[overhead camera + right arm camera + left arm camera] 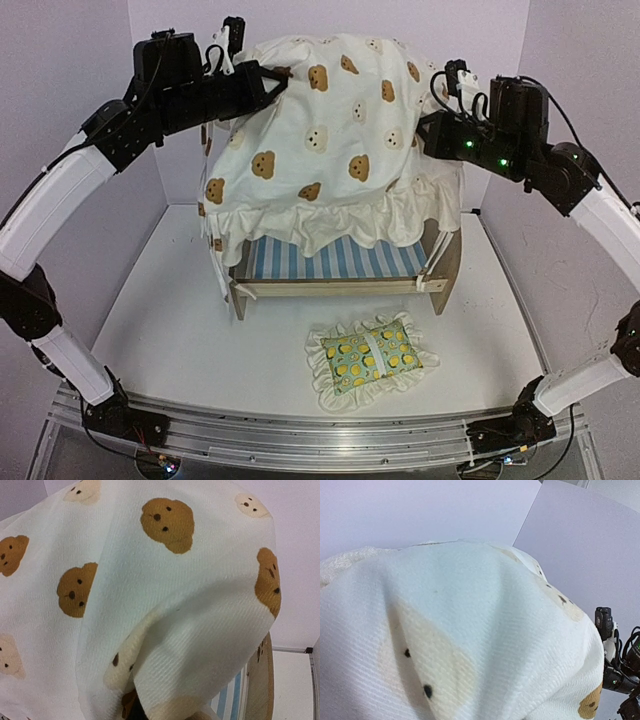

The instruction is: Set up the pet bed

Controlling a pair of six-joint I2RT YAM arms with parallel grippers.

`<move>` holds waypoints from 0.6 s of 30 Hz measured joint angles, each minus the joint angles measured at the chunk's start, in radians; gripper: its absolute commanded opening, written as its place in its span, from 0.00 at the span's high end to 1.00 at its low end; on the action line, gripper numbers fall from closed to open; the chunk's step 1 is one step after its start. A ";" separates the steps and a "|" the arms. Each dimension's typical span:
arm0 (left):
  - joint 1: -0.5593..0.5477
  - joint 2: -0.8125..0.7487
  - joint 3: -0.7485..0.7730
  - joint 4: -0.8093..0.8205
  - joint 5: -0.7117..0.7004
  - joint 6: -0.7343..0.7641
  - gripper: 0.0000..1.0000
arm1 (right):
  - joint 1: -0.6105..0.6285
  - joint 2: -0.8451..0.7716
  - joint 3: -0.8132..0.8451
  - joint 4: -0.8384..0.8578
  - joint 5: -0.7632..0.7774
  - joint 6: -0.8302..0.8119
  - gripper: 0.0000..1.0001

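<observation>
Stripes of blue and white show on the base of the pet bed (335,262), which stands on the table (180,320) midway between the left and right edges and toward the far edge, its long side facing the arms. A low wooden rail runs along its front, and a rounded wooden end panel stands at its right. The cream bear-print cushion (330,140) hangs above the bed like a canopy, its ruffled lower edge drooping over the back half of the striped base. The left gripper (275,80) is clamped on the cushion's upper left edge, and the right gripper (425,128) is pinched together on its right edge, lower down. Both wrist views are filled with the cloth. A green lemon-print pillow (372,358) lies flat in front of the bed, apart from it, nearer the table's near edge.
</observation>
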State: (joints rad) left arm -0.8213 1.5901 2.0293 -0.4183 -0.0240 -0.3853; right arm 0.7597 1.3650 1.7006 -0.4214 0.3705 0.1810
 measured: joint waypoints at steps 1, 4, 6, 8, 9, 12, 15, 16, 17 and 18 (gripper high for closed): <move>0.008 0.018 0.031 0.006 0.003 0.010 0.93 | 0.000 0.011 0.025 0.002 0.007 -0.010 1.00; 0.043 0.071 0.115 0.014 0.031 0.025 0.94 | 0.000 0.032 0.071 0.009 0.028 -0.040 1.00; 0.076 0.112 0.172 0.020 0.063 0.026 0.94 | 0.000 0.044 0.096 0.009 0.042 -0.059 1.00; 0.118 0.152 0.220 0.027 0.110 0.018 0.94 | 0.000 0.065 0.127 0.010 0.052 -0.078 1.00; 0.141 0.170 0.240 0.030 0.134 0.013 0.94 | 0.000 0.078 0.144 0.010 0.056 -0.087 1.00; 0.197 0.207 0.270 0.041 0.183 -0.005 0.94 | 0.000 0.123 0.199 0.010 0.068 -0.115 1.00; 0.227 0.232 0.278 0.060 0.209 -0.015 0.94 | 0.000 0.165 0.252 0.012 0.079 -0.141 1.00; 0.228 0.235 0.278 0.064 0.216 -0.016 0.94 | 0.000 0.178 0.268 0.013 0.086 -0.152 1.00; 0.228 0.239 0.278 0.069 0.225 -0.018 0.94 | 0.000 0.190 0.284 0.013 0.093 -0.164 1.00; 0.226 0.243 0.279 0.075 0.233 -0.021 0.94 | 0.000 0.200 0.297 0.013 0.099 -0.175 1.00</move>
State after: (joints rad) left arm -0.5952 1.8331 2.3079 -0.3429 0.2093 -0.4067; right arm 0.7597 1.5648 1.9976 -0.4085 0.4699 0.0057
